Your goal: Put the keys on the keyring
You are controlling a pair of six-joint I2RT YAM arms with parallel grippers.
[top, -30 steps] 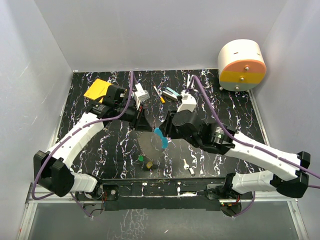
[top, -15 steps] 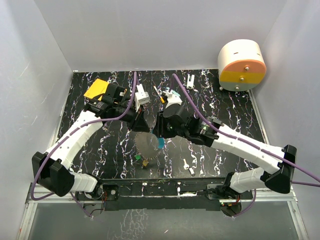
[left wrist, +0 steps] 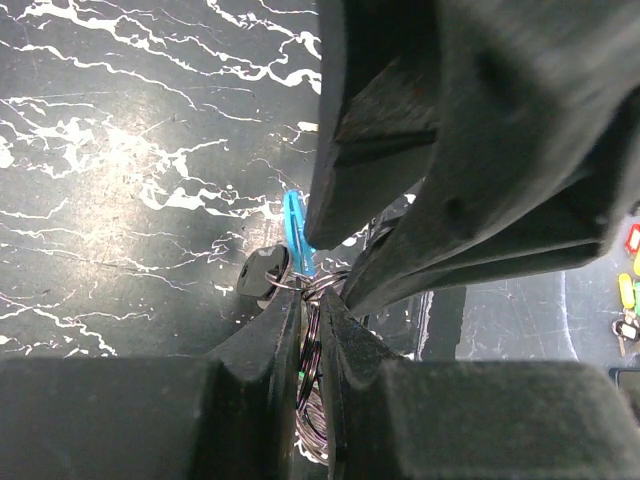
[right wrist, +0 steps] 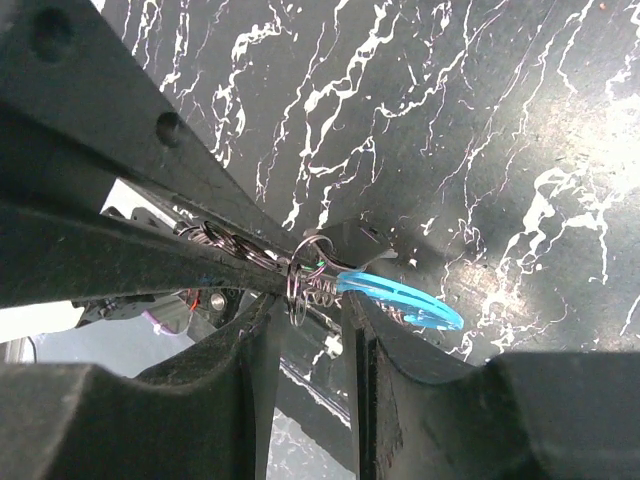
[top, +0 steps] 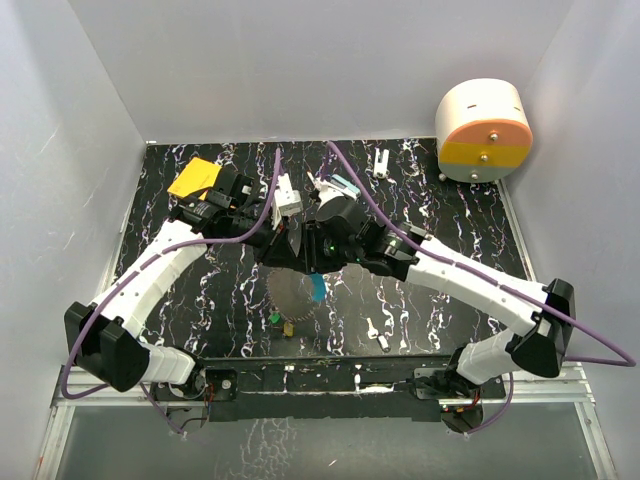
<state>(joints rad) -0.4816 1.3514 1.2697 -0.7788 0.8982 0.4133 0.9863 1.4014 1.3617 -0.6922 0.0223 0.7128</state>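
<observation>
Left gripper pinches keyring; right gripper straddles it, grip unclear. Dark key at keyring; green key and yellow key on it; silver keys loose, 5–6 o'clock.

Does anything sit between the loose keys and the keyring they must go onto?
Nothing on the black marbled table does. The small silver keys lie uncovered, toward the near edge from the thin silvery keyring with the blue plastic arc. Only the left gripper and right gripper, meeting at the ring, crowd it.

Keyring btwn L end effector, R end effector; keys nearside
</observation>
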